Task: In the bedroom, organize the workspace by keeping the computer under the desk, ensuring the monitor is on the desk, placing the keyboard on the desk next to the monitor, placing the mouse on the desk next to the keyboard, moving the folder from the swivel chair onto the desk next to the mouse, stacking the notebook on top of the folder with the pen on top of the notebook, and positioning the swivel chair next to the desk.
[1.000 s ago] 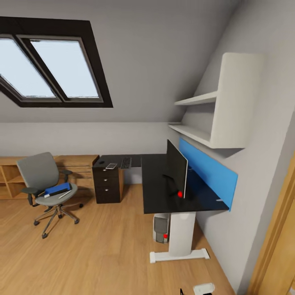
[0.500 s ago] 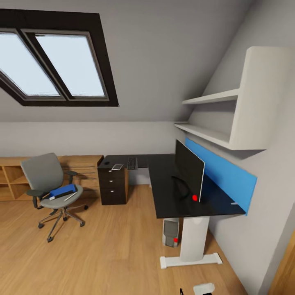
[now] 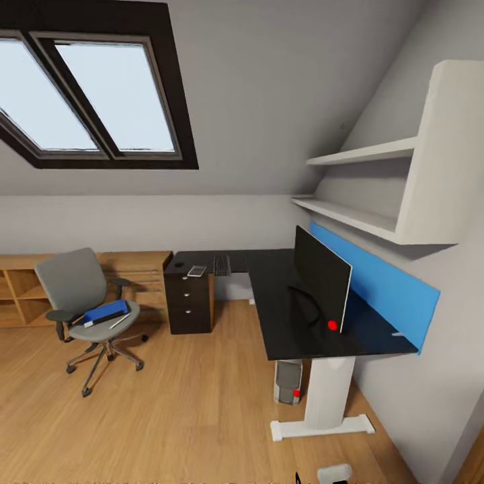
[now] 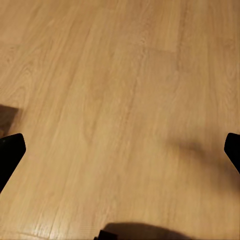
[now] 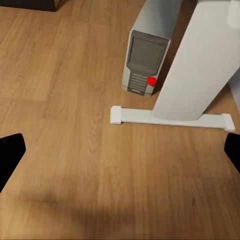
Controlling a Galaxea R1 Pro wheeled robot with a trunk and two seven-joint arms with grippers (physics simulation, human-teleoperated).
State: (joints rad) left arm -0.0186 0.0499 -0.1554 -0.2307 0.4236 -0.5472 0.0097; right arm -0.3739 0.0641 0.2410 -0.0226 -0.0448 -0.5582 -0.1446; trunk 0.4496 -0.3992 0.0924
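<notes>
The robot looks into a bedroom with a wooden floor [image 3: 188,410] and a big roof window [image 3: 87,94].

The desk [image 3: 282,316] is long, black and shaped like an L. It runs along the right wall and turns left along the far wall. The monitor [image 3: 321,279] stands on the right part of the desk, close to a long blue wall panel [image 3: 383,282]. A small red light glows at its near lower corner. The keyboard [image 3: 221,265] lies on the far part of the desk. Just left of it lies a small pale flat thing [image 3: 197,271], too small to name. A small dark thing that may be the mouse [image 3: 178,263] lies further left, above the drawer unit [image 3: 189,302].

The computer [image 3: 289,382] stands on the floor under the desk, beside the white desk leg [image 3: 326,396]. In the right wrist view the computer [image 5: 145,62] shows a red light too.

The swivel chair [image 3: 87,309] stands at the left, well apart from the desk. The blue folder [image 3: 106,312] lies on its seat. The pen [image 3: 119,321] lies on the seat just beside the folder. I cannot make out the notebook.

A light wooden dresser [image 3: 81,282] stands behind the chair. White shelves [image 3: 376,195] hang on the right wall.

The left gripper [image 4: 120,150] has its fingers wide apart over bare floor. The right gripper [image 5: 120,150] has its fingers wide apart too, and holds nothing.
</notes>
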